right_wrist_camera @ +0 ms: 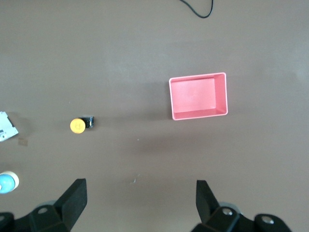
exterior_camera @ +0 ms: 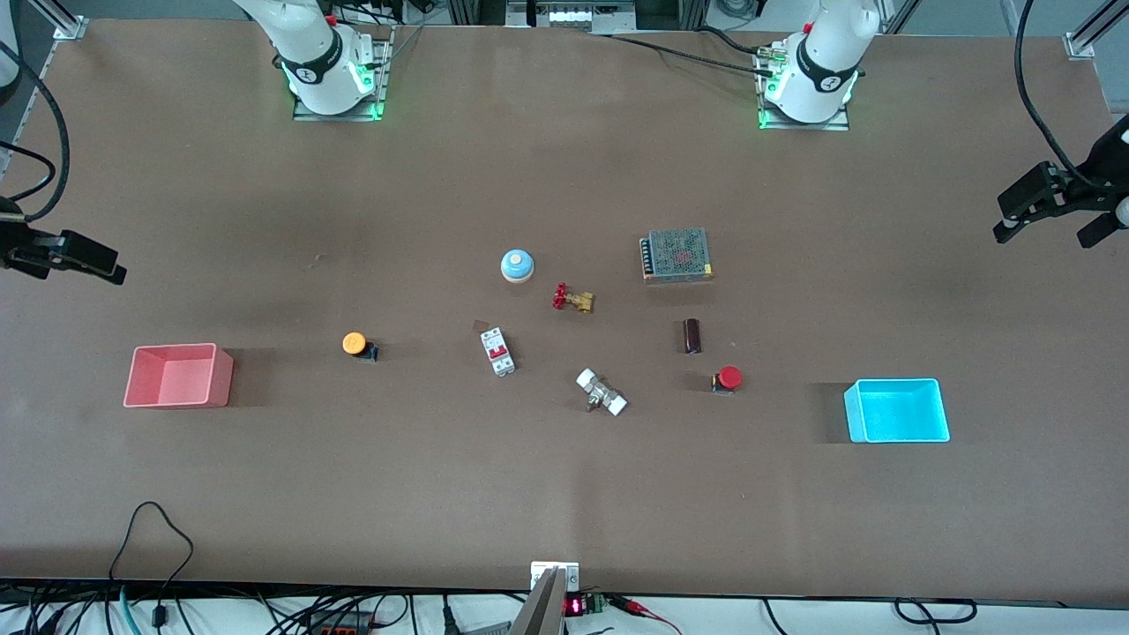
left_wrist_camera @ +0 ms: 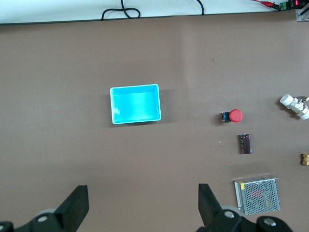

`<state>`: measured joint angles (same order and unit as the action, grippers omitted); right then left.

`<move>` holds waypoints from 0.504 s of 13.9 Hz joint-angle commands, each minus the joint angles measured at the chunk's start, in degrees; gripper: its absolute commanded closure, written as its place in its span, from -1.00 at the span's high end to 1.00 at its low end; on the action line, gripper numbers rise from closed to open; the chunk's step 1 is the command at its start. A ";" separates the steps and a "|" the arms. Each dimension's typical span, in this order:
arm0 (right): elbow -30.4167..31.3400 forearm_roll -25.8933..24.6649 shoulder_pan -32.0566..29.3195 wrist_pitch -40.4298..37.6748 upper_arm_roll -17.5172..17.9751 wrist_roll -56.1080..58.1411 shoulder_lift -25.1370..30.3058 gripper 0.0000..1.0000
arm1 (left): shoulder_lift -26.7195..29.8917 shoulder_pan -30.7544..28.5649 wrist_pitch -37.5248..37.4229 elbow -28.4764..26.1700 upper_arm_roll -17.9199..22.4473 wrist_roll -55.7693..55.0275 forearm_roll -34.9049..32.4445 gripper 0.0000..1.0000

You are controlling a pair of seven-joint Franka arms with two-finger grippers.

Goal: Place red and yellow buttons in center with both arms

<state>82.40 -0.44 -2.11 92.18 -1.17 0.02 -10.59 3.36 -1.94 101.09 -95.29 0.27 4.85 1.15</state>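
Observation:
The yellow button (exterior_camera: 355, 344) lies on the brown table between the pink bin and the middle parts; it also shows in the right wrist view (right_wrist_camera: 77, 125). The red button (exterior_camera: 728, 378) lies toward the cyan bin and shows in the left wrist view (left_wrist_camera: 235, 115). The center of the table (exterior_camera: 423, 291) holds several small hardware parts. My left gripper (exterior_camera: 1045, 236) hangs high over the left arm's end of the table, open and empty (left_wrist_camera: 143, 203). My right gripper (exterior_camera: 97, 263) hangs high over the right arm's end, open and empty (right_wrist_camera: 140, 200).
A pink bin (exterior_camera: 220, 379) and a cyan bin (exterior_camera: 893, 382) stand at the two ends. In the middle lie a blue-domed button (exterior_camera: 517, 265), brass valve (exterior_camera: 571, 298), white breaker (exterior_camera: 497, 351), white fitting (exterior_camera: 601, 392), dark cylinder (exterior_camera: 692, 336) and mesh power supply (exterior_camera: 676, 254).

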 commanded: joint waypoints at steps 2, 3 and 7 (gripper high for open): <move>7.32 -0.43 -0.97 2.65 1.52 0.42 4.96 1.00 | 1.48 -0.61 0.16 -1.39 -0.62 0.95 -0.88 1.00; 7.68 -0.52 -0.97 2.57 1.44 1.37 5.58 1.00 | 1.57 -0.52 0.16 -1.39 -0.62 0.95 -0.88 1.00; 9.96 -0.52 -1.06 2.13 1.26 3.32 8.21 1.00 | 1.48 -0.61 0.16 -1.39 -1.24 0.95 -0.88 1.00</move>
<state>88.96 -0.46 -2.27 93.58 -0.69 2.39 -5.53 3.37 -1.94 101.09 -95.38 -0.25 4.86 1.15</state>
